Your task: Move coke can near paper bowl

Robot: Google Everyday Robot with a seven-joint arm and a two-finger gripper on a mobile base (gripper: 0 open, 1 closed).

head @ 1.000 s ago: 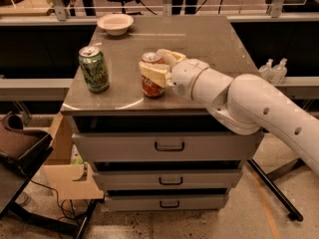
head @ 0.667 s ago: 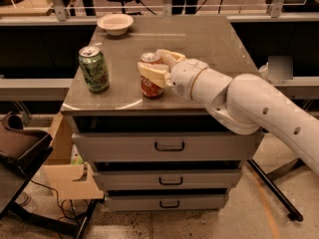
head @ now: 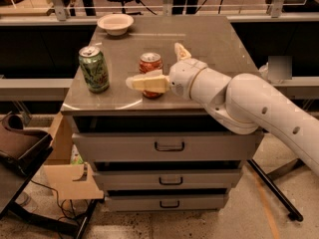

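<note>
Within the wide-spread gripper (head: 155, 64) the coke can (head: 150, 63) stands upright, seemingly unclamped, so letting go is the step in hand; next it must back clear of the can, with the paper bowl (head: 115, 23) well beyond its tip.

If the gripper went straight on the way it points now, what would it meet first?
Most likely the coke can: the gripper sits over the cabinet top with its jaws spread, one in front of the can, one behind, so the can stands directly in its line.
</note>
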